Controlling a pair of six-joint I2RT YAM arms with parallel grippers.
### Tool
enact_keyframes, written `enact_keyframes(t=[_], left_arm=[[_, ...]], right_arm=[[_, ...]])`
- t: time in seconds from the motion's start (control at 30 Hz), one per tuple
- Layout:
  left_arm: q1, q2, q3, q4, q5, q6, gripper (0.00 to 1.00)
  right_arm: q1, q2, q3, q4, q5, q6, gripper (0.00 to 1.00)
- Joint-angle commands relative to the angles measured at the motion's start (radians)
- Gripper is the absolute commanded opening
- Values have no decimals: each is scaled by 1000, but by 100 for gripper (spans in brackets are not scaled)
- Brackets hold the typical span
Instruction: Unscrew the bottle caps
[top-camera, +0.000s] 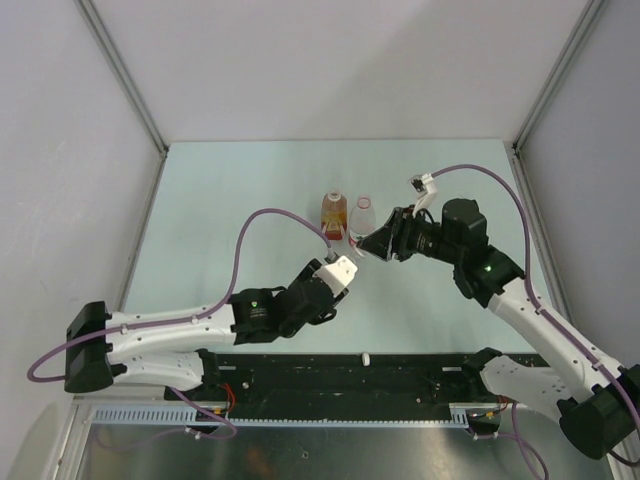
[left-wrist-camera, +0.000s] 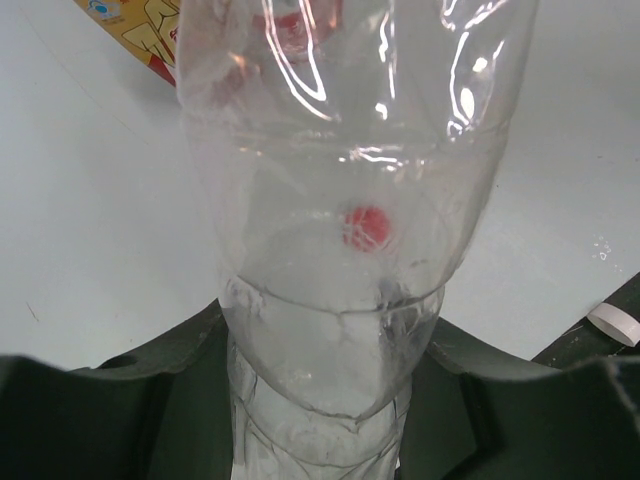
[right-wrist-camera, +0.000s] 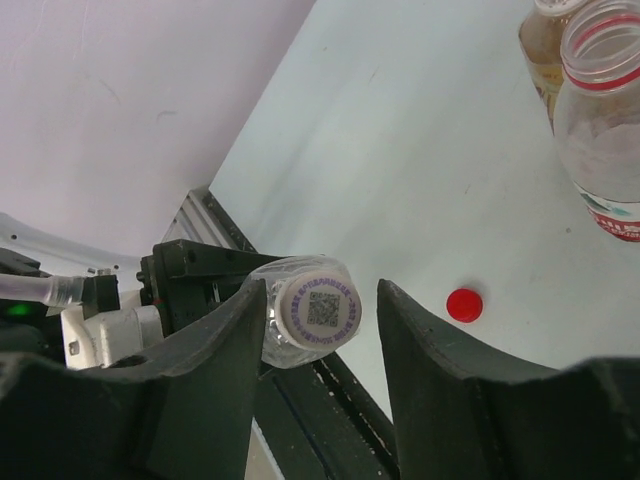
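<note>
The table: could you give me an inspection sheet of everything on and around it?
Surface: pale green tabletop.
Job's things: amber bottle and labelled bottle stand side by side, the labelled one uncapped; red cap loose on the table; clear bottle held, white cap on; small white cap on the black rail.
Clutter: nothing seen.
Grippers: left gripper shut on the clear bottle; right gripper open, jaws either side of the white cap.
Cables: purple cables loop above each arm.
Surroundings: white walls.
</note>
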Motion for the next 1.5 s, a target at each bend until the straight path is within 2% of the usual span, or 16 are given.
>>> enact_keyframes(t=[0.0, 0.17, 0.3, 0.37, 0.7, 0.9, 1.13, 1.47], left_arm=[[-10, 14, 59, 12, -29, 6, 10], [-11, 18, 60, 11, -35, 6, 9], [-12, 21, 56, 10, -30, 3, 8], [-10, 22, 54, 11, -29, 2, 8], [-11, 6, 43, 25, 11, -7, 0], [-9, -34, 16, 102, 118, 7, 0], [5, -97, -30, 192, 336, 33, 0], [19, -237, -132, 399, 746, 87, 0]], right_arm=[[-10, 20, 8, 42, -56, 22, 50], [-24, 36, -3, 69, -99, 42, 34], [-38, 39, -11, 95, -129, 59, 6], [-41, 33, -17, 106, -133, 60, 2], [-43, -14, -41, 167, -185, 18, 0], [-43, -49, -48, 213, -243, -28, 0], [-45, -77, -48, 242, -342, -92, 0], [-42, -101, -48, 253, -491, -200, 0]])
